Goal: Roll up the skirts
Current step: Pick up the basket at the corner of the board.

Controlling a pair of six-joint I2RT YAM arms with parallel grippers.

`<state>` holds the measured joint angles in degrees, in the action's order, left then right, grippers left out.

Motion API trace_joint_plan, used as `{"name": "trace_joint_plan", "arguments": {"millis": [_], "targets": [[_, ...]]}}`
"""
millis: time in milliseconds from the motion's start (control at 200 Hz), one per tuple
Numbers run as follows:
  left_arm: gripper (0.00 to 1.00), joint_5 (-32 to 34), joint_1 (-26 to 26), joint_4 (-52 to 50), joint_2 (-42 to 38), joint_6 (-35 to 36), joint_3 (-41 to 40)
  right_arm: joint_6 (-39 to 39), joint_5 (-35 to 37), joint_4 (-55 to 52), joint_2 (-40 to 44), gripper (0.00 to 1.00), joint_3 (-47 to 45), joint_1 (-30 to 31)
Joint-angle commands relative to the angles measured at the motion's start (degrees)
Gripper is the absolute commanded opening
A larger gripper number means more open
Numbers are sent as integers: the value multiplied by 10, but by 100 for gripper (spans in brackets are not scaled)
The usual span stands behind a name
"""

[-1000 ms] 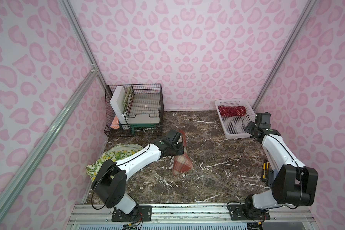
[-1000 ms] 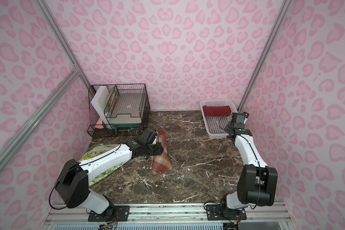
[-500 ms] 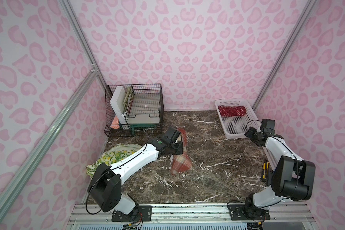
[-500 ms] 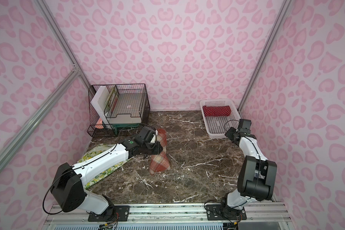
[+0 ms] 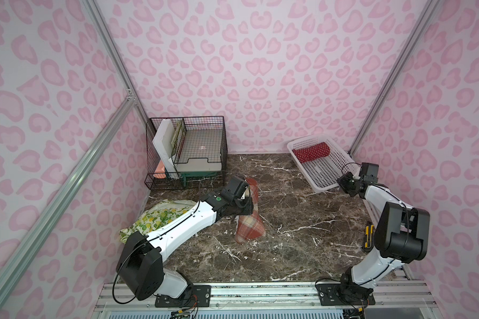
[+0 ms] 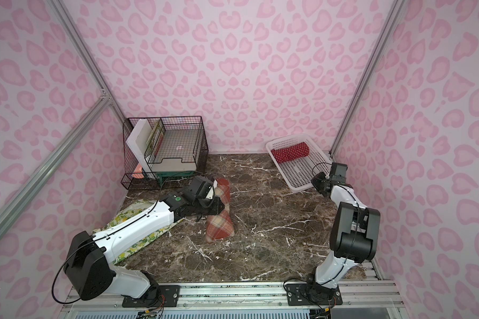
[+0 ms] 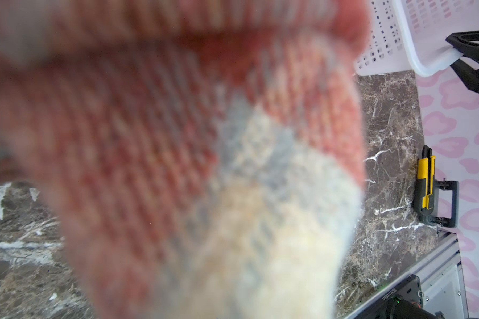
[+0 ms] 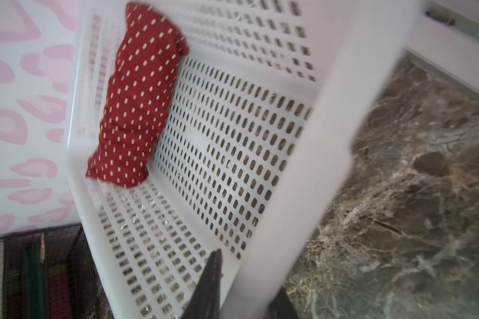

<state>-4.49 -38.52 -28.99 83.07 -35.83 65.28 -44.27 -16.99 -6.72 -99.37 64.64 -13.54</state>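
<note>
White perforated basket (image 5: 325, 171), far right of the bench (image 5: 302, 221): one garment inside, the red polka-dot skirt (image 5: 311, 152), rolled, lying along the far wall.

Black wire crate (image 5: 202, 117), far left: we see a white board (image 5: 163, 143) on edge and a white tray (image 5: 199, 165).

Plaid skirt (image 5: 250, 226) sits rolled at mid-bench. The left tool (image 5: 245, 204) grips it about the middle, cloth pinched in. The left arm (image 5: 183, 226) is stretched low over the lemon skirt (image 5: 161, 218), which lies loose and unrolled at the bench's left edge.

The right arm (image 5: 382, 193) is folded, elbow high, forearm towards the basket's near corner. We record the right tool (image 5: 343, 185) clamped narrow on the basket's near wall, one finger inside, one outside.
</note>
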Motion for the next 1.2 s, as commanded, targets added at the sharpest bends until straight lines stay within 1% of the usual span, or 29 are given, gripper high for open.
{"name": "trace_joint_plan", "arguments": {"millis": [0, 170, 300, 410, 520, 660, 740, 785, 855, 910, 980, 1040, 1140, 1195], "targets": [[0, -7, 0, -8, -4, 12, 12, 62, 31, -43, -11, 11, 0, 2], [0, -6, 0, -17, -14, 14, 17, 70, 32, -62, -7, 0, 8, -8], [0, -4, 0, -29, -22, 20, 25, 85, 26, -86, -1, 0, 19, -12], [0, -4, 0, -39, -27, 29, 40, 96, 7, -94, 12, 0, 12, -11], [0, -21, 1, -51, -25, 41, 67, 114, -15, -109, 27, 0, -1, -7], [0, -94, -1, -76, 10, 67, 140, 136, -35, -120, 63, 0, -47, 3], [0, -134, -9, -80, 33, 77, 177, 145, -51, -123, 89, 0, -82, 11], [0, -151, -16, -81, 46, 88, 211, 148, -59, -123, 102, 0, -102, 18], [0, -197, -24, -78, 69, 109, 249, 154, -66, -125, 120, 0, -131, 31], [0, -252, -29, -70, 95, 120, 280, 157, -64, -124, 134, 0, -149, 43], [0, -300, -36, -64, 139, 127, 326, 164, -60, -124, 143, 0, -160, 54], [0, -342, -43, -81, 192, 145, 389, 175, -70, -131, 142, 0, -161, 61], [0, -372, -47, -103, 281, 156, 494, 180, -79, -130, 152, 0, -169, 72], [0, -377, -47, -105, 326, 161, 547, 182, -82, -132, 156, 0, -170, 83]]}}
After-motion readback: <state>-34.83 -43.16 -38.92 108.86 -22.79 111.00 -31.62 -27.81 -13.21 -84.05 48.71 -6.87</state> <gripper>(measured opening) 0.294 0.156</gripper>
